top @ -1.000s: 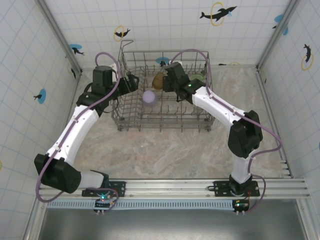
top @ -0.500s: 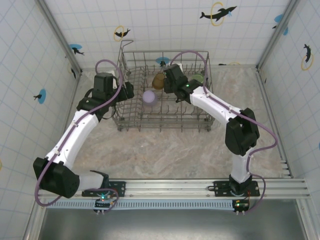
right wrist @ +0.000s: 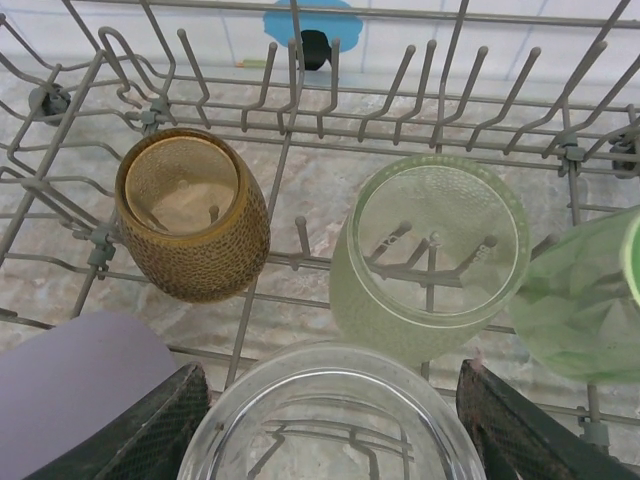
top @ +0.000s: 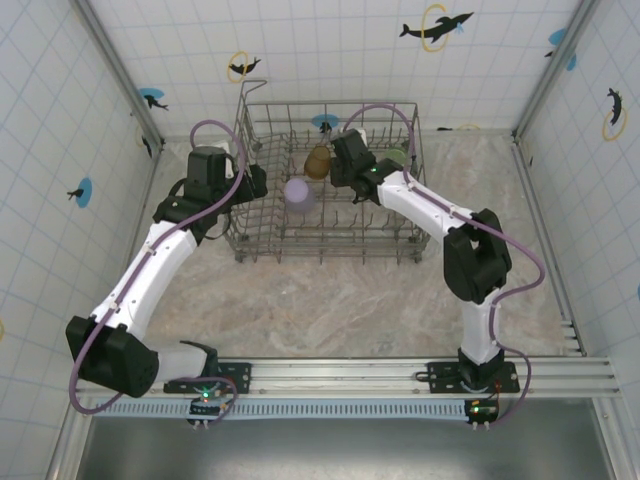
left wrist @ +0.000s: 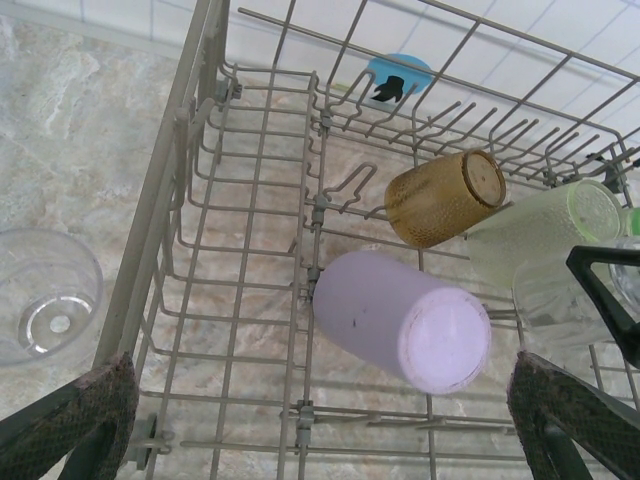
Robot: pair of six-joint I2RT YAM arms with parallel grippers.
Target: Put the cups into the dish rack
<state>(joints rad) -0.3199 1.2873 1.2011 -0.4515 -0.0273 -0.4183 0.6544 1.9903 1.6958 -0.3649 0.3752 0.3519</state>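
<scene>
Right wrist: right claw grips clear cup inside dish rack; next I seat it, release. Left claw spread, empty (tumbler waits on bench).

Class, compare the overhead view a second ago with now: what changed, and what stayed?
The left gripper, open, drew back toward the dish rack's left wall. The right arm's elbow swung inward while the right gripper holds the clear cup over the rack. The lavender cup and amber cup stayed put.
</scene>
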